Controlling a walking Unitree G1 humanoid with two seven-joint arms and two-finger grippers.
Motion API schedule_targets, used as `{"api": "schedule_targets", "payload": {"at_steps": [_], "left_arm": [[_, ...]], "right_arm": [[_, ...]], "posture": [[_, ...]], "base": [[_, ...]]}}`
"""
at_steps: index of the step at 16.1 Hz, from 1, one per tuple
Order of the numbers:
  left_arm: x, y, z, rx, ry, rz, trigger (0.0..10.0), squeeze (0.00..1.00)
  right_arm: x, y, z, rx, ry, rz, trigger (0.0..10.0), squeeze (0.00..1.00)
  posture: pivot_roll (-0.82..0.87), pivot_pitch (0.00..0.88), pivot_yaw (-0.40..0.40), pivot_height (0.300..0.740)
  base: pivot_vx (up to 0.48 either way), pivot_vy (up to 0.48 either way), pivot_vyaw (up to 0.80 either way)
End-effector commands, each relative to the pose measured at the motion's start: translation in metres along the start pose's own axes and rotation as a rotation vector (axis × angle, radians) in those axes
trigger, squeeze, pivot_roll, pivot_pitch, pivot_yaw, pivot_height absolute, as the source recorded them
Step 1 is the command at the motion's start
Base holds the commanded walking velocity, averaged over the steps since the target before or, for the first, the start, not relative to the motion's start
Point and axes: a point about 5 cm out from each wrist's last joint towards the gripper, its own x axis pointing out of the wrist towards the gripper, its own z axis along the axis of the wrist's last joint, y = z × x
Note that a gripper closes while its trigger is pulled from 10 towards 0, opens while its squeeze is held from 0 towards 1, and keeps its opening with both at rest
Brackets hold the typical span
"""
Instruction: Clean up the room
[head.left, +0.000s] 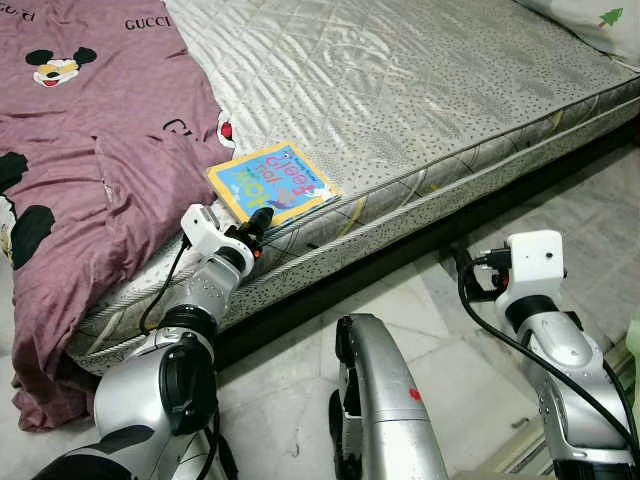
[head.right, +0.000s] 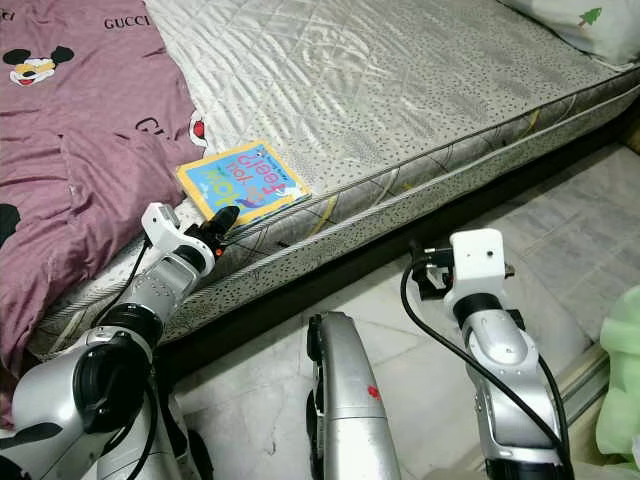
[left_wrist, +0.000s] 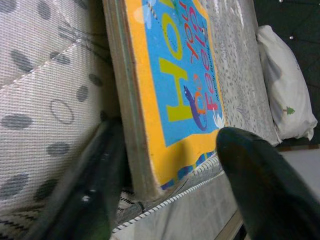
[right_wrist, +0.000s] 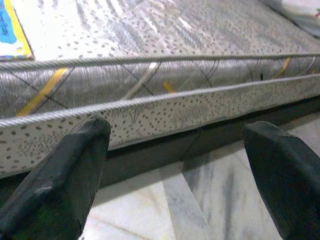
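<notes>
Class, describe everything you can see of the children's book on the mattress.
The book is a thick board book, closed and lying flat, cover up, at the near edge of the bare quilted mattress, just beside the maroon blanket. Its cover is blue with a yellow border and big colourful lettering. The layered card edge looks pale and slightly worn. The left gripper is at its near corner, fingers open on either side of that corner.

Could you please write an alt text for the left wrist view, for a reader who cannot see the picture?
The left gripper is open around the near corner of a children's book with a yellow and blue cover, one black finger on each side. The book lies on a grey spotted mattress, and a white pillow lies at the far end.
</notes>
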Motion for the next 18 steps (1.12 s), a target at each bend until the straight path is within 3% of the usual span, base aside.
{"api": "schedule_targets", "payload": {"at_steps": [1, 18], "left_arm": [[-0.001, 0.001, -0.009, -0.017, 0.038, -0.002, 0.0, 0.0], [-0.004, 0.011, 0.008, -0.001, -0.051, 0.041, 0.0, 0.0]], "right_arm": [[0.0, -0.002, 0.001, -0.012, -0.005, -0.004, 10.0, 0.0], [0.007, 0.007, 0.0, 0.003, -0.016, 0.013, 10.0, 0.0]], "posture": [[-0.34, 0.145, -0.077, 0.478], [-0.32, 0.137, -0.063, 0.478]], "base": [[0.0, 0.0, 0.0], [0.0, 0.0, 0.0]]}}
